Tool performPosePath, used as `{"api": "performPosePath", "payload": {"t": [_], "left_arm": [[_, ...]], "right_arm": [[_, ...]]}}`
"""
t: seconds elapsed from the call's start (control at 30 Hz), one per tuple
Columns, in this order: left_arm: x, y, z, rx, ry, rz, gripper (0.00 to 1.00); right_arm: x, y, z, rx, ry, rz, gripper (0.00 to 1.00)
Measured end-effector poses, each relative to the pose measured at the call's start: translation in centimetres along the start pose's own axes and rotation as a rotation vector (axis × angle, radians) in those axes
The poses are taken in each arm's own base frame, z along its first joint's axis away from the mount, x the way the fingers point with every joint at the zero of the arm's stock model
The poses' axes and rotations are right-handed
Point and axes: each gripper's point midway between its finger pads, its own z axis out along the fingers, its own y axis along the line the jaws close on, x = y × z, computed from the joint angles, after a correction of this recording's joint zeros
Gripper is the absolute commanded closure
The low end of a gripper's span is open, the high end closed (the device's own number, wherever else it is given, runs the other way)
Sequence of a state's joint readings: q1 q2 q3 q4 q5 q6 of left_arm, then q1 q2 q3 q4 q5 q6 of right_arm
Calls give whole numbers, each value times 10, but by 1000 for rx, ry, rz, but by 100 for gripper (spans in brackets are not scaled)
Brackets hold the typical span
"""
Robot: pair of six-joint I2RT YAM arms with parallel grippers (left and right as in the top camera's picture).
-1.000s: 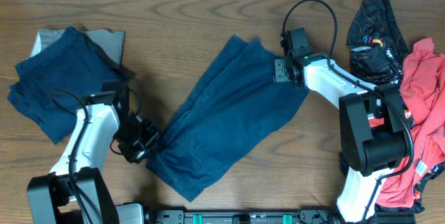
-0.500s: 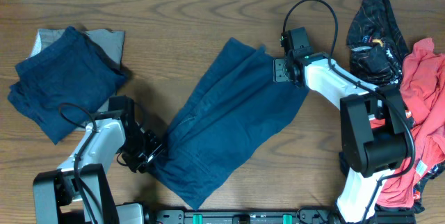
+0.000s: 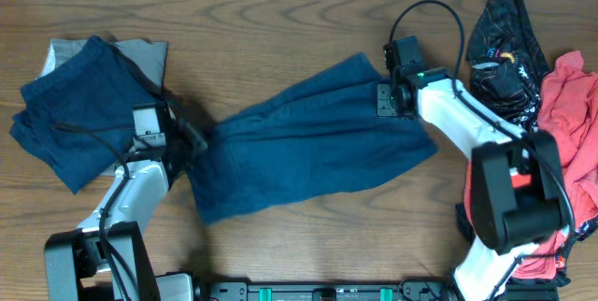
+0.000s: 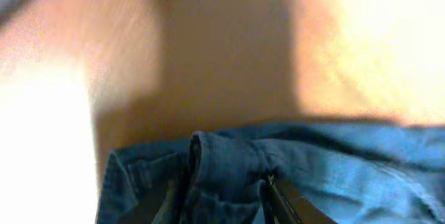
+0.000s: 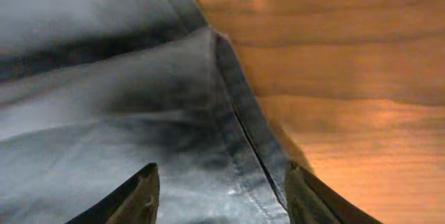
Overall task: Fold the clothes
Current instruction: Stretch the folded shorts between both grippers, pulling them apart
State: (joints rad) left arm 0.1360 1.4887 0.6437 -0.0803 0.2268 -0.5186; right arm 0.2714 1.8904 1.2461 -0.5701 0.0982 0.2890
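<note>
A blue garment (image 3: 308, 147) lies spread across the middle of the table, running almost left to right. My left gripper (image 3: 192, 140) is at its left end and is opening on bunched blue cloth, which shows between the jaws in the left wrist view (image 4: 222, 196). My right gripper (image 3: 381, 97) is at the garment's upper right edge. In the right wrist view its fingers (image 5: 221, 182) stand wide apart over the cloth (image 5: 104, 113), beside a seam near the bare wood.
A stack of dark blue clothes (image 3: 70, 114) lies on a grey garment (image 3: 149, 56) at the far left. A black garment (image 3: 505, 44) and a red garment (image 3: 572, 123) are heaped at the right edge.
My left gripper has carried the garment's lower end up and to the left. The garment has swung from a diagonal to nearly horizontal. The right gripper has shifted slightly right.
</note>
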Motion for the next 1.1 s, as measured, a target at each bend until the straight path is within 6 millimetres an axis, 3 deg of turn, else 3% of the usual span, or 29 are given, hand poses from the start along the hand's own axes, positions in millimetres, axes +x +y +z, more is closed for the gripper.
{"api": "performPosePath", "payload": {"t": [0.17,0.27,0.3,0.37,0.53,0.7,0.8,0.93,1.1], "left_arm": [[-17,-19,-8,42,-7,55,37],[-8,-21,-19,12,86,70,32],[-3,-19,-24,-10,128,68,32],[14,-11,-34,-55,216,58,32],[60,13,-60,-160,411,24,31],[85,25,-76,-214,523,4,27],[90,27,-80,-222,547,3,14],[90,26,-79,-220,545,2,8],[89,27,-72,-208,523,7,2]], "right_arm": [[-21,11,-50,-87,-107,3,35],[-26,19,-71,-147,-139,-19,50],[-24,23,-74,-171,-135,-29,62],[-19,28,-74,-200,-112,-54,73],[-12,37,-52,-237,-65,-87,77],[-20,47,-11,-259,-76,-100,76],[-34,54,11,-277,-132,-104,70],[-55,63,36,-299,-225,-101,50],[-65,68,50,-315,-274,-93,51]]}}
